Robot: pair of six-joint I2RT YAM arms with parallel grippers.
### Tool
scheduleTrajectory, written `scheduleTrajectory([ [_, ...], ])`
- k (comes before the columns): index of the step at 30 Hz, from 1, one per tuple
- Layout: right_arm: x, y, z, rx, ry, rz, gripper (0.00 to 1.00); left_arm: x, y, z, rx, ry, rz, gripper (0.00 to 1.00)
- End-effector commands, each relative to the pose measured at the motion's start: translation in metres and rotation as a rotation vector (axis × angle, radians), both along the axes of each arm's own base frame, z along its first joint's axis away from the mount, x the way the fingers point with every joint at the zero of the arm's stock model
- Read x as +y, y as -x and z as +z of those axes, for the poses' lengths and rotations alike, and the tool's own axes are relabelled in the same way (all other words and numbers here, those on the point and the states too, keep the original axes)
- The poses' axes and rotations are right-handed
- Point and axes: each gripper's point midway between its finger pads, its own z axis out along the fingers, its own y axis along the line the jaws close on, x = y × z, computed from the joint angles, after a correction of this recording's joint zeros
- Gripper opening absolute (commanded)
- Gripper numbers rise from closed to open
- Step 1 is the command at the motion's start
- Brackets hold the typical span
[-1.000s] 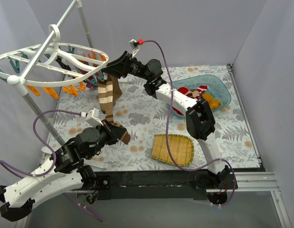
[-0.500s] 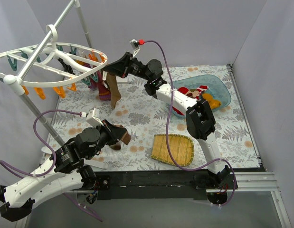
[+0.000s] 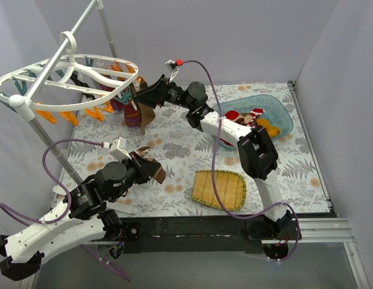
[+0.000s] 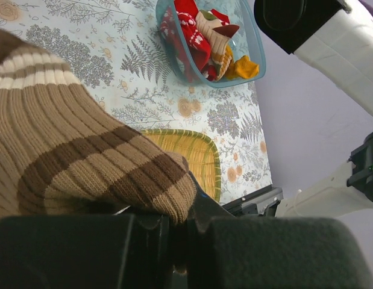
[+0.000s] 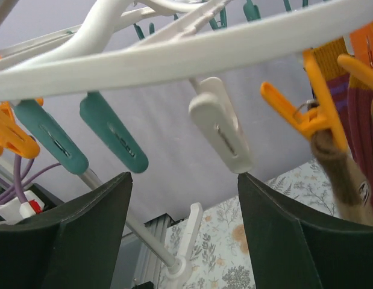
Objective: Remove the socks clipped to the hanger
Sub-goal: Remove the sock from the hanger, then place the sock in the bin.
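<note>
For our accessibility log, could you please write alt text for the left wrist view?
The left gripper is shut on a brown-and-cream striped sock that fills the foreground. Beyond it, on a fern-print tablecloth, lie a woven bamboo tray and a clear blue tub holding red, white and orange socks.

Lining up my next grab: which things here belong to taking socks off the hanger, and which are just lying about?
Part of the job:
- hanger
- socks clipped to it
- brown striped sock, held in the shut left gripper
- right gripper, open at a white clip
- blue tub, with socks in it

Just lying about:
- woven tray
- pole stand
</note>
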Motion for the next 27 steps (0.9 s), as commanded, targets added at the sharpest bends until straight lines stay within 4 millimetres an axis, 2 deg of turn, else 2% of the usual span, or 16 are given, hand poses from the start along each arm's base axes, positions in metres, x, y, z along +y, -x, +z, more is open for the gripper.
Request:
scheduleTrajectory([
  [1,-0.027,0.028,0.057,-0.116,-0.078,-0.030,0.80,-0.001,-0.001,0.020,-0.042,0.023,-0.010,0.00],
  [3,-0.031,0.031,0.044,-0.103,-0.047,-0.044,0.84,-0.003,-0.001,0.022,-0.054,0.023,-0.019,0.00],
  [4,-0.040,0.039,0.057,-0.123,-0.058,-0.054,0.84,-0.003,-0.002,0.022,-0.056,0.022,-0.017,0.00],
  [6,-0.046,0.040,0.036,-0.099,-0.003,-0.091,0.85,-0.005,-0.003,0.023,-0.064,0.021,-0.022,0.00],
  [7,-0.058,0.048,0.050,-0.120,-0.014,-0.111,0.85,-0.007,-0.003,0.022,-0.064,0.017,-0.029,0.00],
  [8,-0.065,0.047,0.047,-0.112,-0.004,-0.144,0.85,-0.009,-0.004,0.023,-0.069,0.017,-0.032,0.00],
  [9,-0.071,0.048,0.027,-0.095,0.040,-0.172,0.85,-0.012,-0.005,0.023,-0.074,0.014,-0.038,0.00],
  [11,-0.094,0.052,0.032,-0.081,0.070,-0.266,0.85,-0.018,-0.005,0.020,-0.075,0.010,-0.058,0.00],
  [12,-0.103,0.050,0.009,-0.038,0.132,-0.310,0.85,-0.021,-0.007,0.023,-0.089,0.016,-0.065,0.00],
  [16,-0.162,0.065,0.003,-0.047,0.234,-0.517,0.86,-0.039,-0.013,0.026,-0.109,0.007,-0.102,0.00],
  [19,-0.203,0.078,-0.018,-0.005,0.290,-0.633,0.86,-0.051,-0.019,0.039,-0.154,0.017,-0.123,0.00],
  [21,-0.231,0.075,-0.039,0.068,0.364,-0.755,0.86,-0.066,-0.026,0.047,-0.172,0.024,-0.143,0.00],
  [22,-0.248,0.084,-0.028,0.063,0.337,-0.794,0.86,-0.071,-0.029,0.050,-0.183,0.022,-0.150,0.00],
  [24,-0.275,0.086,-0.046,0.112,0.385,-0.892,0.87,-0.090,-0.037,0.047,-0.194,0.002,-0.181,0.00],
  [25,-0.290,0.095,-0.033,0.106,0.348,-0.928,0.87,-0.098,-0.040,0.055,-0.211,0.010,-0.191,0.00],
  [27,-0.317,0.097,-0.036,0.141,0.381,-1.027,0.87,-0.119,-0.052,0.051,-0.229,-0.018,-0.211,0.00],
])
